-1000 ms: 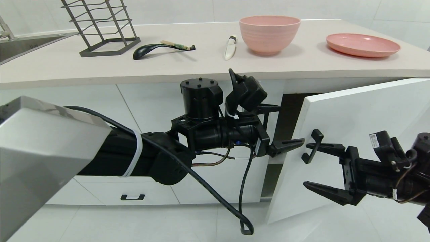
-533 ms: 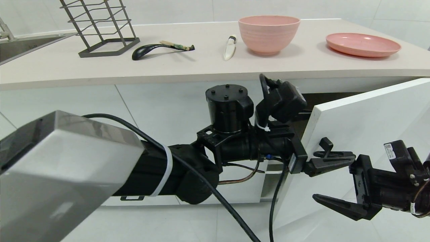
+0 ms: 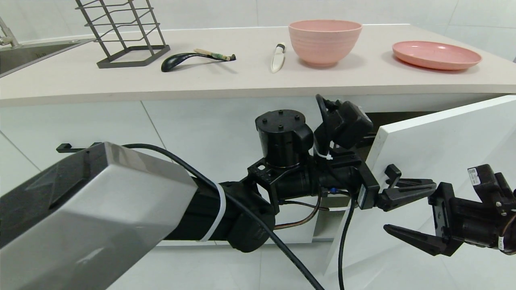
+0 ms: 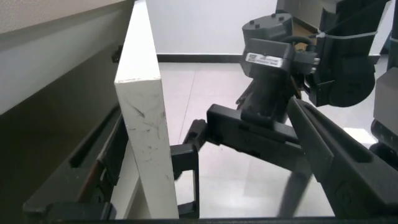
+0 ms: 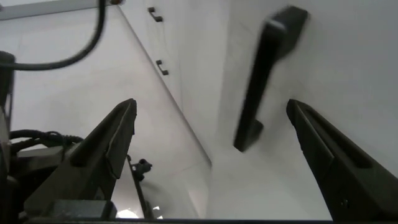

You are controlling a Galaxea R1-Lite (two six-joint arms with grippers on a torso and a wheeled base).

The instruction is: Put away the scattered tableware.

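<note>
- Step in hand, as I judge it: opening the cabinet door [image 3: 443, 145]; the door stands partly ajar.
- Left gripper [image 3: 419, 190]: fingers spread, straddling the door's free edge.
- Right gripper [image 3: 387, 205]: fingers wide apart, either side of the door handle [image 5: 267, 81], not touching it.
- Tableware is untouched on the tabletop [image 3: 242, 80]: bowl [image 3: 325, 42], plate [image 3: 436, 54], black spoon [image 3: 177, 61].
- Next move likely calls for swinging the door wider, then raising an arm to the tabletop.

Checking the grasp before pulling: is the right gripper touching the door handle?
Apart. The right wrist view shows the door handle between the open fingers of the right gripper, with clear gaps on either side of it.
</note>
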